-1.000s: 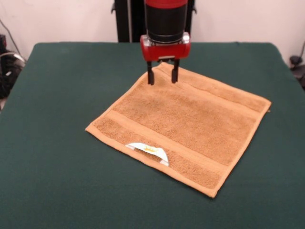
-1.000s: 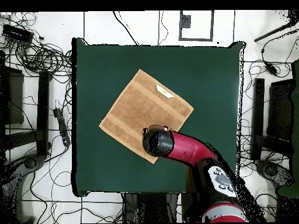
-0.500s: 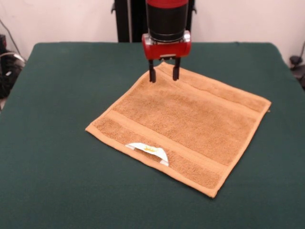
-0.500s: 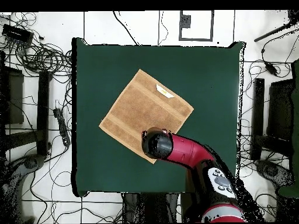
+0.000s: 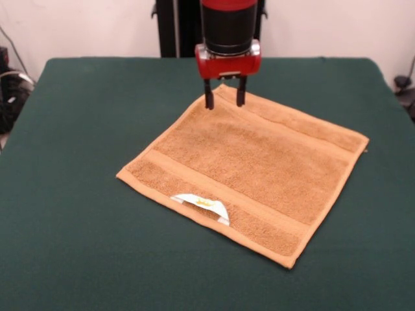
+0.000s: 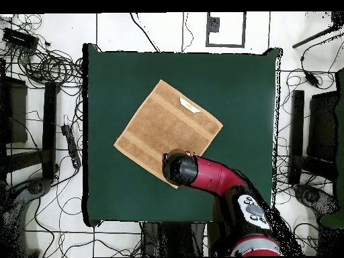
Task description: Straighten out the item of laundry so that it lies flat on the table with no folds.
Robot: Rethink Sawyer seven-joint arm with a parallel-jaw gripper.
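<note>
- One small, roughly square orange-tan terry towel [image 5: 249,173] lies spread on the large table covered in plain dark green cloth [image 5: 78,246], turned like a diamond against the table's edges and sitting near the middle of the surface.
- Both flat woven bands show full length, one near the far edge and one near the edge closest to the camera, which suggests no part of the cloth is doubled under.
- All four corners appear in the front view, and the overhead view shows a clean four-sided outline; I judge the straightening essentially done.
- One white label [image 5: 202,203] with a yellow mark lies turned up over the towel's nearer edge, the only piece resting on top of the pile.
- Above the towel's far corner hangs the red and black arm's gripper with two thin dark fingers [image 5: 224,99]; those fingers stand apart, with nothing between them.
- Fingertips show by that corner; whether they touch the fabric cannot be told from either view.
- That placement over a corner makes sense as the spot from which an edge is drawn out taut or let go, since corners govern how the cloth settles.
- Overhead, the arm hides part of that corner, so its flatness is judged mainly from the front.
</note>
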